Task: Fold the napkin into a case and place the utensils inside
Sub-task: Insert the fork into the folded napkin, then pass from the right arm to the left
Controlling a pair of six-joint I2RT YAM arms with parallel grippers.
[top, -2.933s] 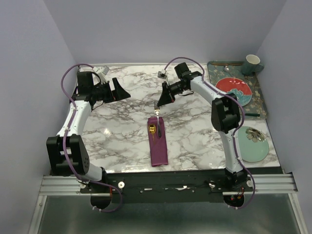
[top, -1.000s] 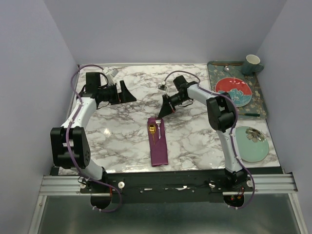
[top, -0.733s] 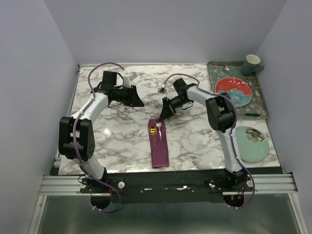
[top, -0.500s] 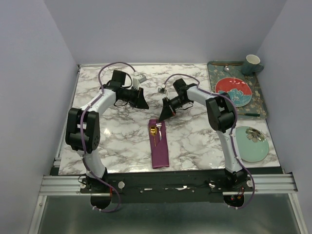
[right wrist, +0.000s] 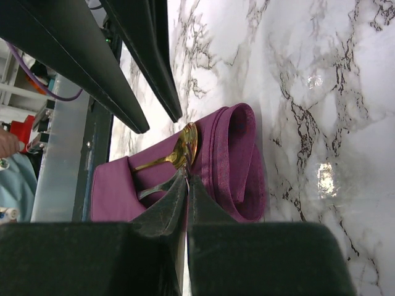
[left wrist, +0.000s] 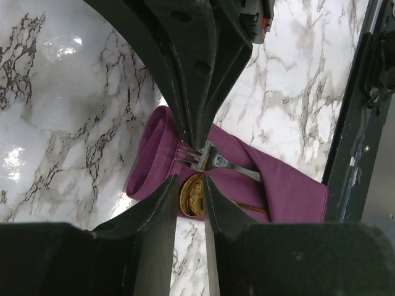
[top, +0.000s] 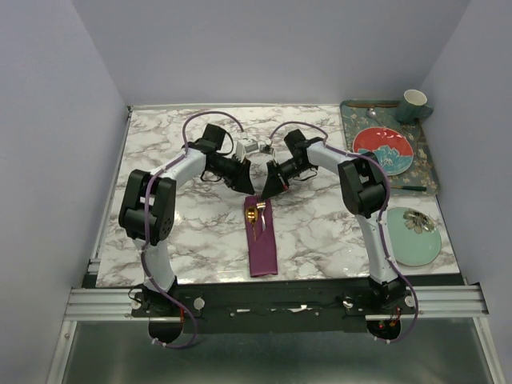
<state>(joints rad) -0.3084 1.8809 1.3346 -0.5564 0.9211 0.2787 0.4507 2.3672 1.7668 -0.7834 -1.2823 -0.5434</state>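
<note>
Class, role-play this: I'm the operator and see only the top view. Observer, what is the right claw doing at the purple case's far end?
Observer: In the right wrist view, the right claw pinches the fork near its tines.
Operator: Where is the spoon?
Observer: The spoon lies beside the fork, its gold bowl out on the case.
Operator: And the left claw?
Observer: In the left wrist view, the left claw is open, framing the spoon bowl.

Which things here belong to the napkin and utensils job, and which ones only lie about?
Job: napkin, fork, spoon.
Lying about: tray, red plate, cup, green plate.
</note>
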